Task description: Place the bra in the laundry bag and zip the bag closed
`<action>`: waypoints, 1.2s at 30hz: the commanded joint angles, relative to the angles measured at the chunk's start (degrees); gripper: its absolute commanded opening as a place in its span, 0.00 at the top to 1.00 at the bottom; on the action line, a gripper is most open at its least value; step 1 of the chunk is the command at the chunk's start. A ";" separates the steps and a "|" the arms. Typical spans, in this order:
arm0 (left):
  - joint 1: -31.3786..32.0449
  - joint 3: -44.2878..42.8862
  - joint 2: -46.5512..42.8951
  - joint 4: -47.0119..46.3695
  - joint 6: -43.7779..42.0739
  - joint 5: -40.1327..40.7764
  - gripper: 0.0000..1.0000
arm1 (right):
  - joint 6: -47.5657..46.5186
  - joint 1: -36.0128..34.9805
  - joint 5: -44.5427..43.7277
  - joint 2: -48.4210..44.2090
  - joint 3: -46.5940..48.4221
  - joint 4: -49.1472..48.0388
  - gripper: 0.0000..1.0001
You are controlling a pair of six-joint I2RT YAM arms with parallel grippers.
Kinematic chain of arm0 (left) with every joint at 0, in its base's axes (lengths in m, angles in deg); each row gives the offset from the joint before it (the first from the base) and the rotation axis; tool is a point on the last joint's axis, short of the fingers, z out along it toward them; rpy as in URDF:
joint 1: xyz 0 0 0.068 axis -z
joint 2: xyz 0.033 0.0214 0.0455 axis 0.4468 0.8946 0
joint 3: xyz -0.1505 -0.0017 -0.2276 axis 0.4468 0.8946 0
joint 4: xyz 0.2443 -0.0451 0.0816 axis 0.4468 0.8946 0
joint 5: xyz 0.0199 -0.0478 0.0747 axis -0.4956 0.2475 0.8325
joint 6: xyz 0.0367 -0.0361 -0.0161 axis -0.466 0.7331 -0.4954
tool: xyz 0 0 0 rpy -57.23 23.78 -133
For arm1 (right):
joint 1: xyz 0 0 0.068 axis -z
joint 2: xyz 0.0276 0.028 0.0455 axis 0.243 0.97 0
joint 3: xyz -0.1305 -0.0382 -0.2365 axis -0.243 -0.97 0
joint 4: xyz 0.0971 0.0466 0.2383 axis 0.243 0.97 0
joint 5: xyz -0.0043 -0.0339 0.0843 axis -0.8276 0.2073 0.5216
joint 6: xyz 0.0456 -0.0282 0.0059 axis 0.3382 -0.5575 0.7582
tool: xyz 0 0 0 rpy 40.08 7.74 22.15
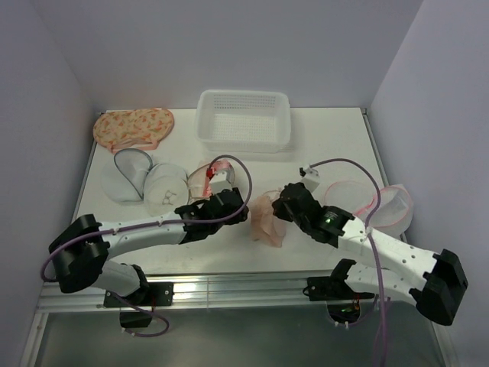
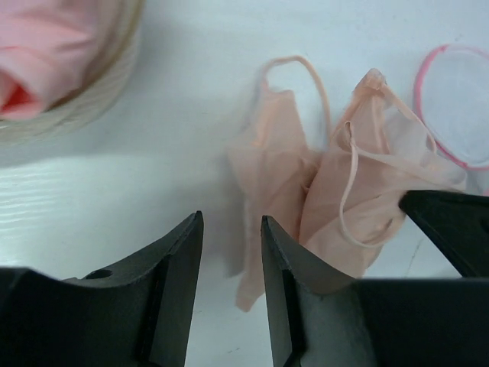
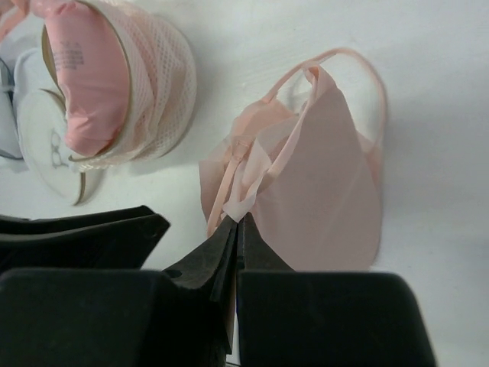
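The peach bra (image 1: pixel 267 222) hangs crumpled in the middle of the table, between both grippers. My right gripper (image 3: pixel 238 218) is shut on a fold of the bra (image 3: pixel 328 176) beside a strap. My left gripper (image 2: pixel 231 218) is open with nothing between its fingers, just left of the bra (image 2: pixel 351 199). The laundry bag (image 1: pixel 208 180) lies behind the left gripper. It is a round white mesh bag (image 3: pixel 153 76) with a tan rim, and it gapes open with something pink inside. The white bag just left of it carries a small black drawing.
A white slotted basket (image 1: pixel 244 141) stands at the back. A floral garment (image 1: pixel 134 126) lies back left. Two other mesh bags (image 1: pixel 130 172) sit left of the laundry bag. Pink-rimmed mesh bags (image 1: pixel 393 206) lie on the right, behind my right arm.
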 commanded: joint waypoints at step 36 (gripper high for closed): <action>-0.66 -0.43 7.82 -11.11 -9.18 -1.67 0.47 | 5.44 4.54 3.09 -5.88 -9.96 -3.10 0.23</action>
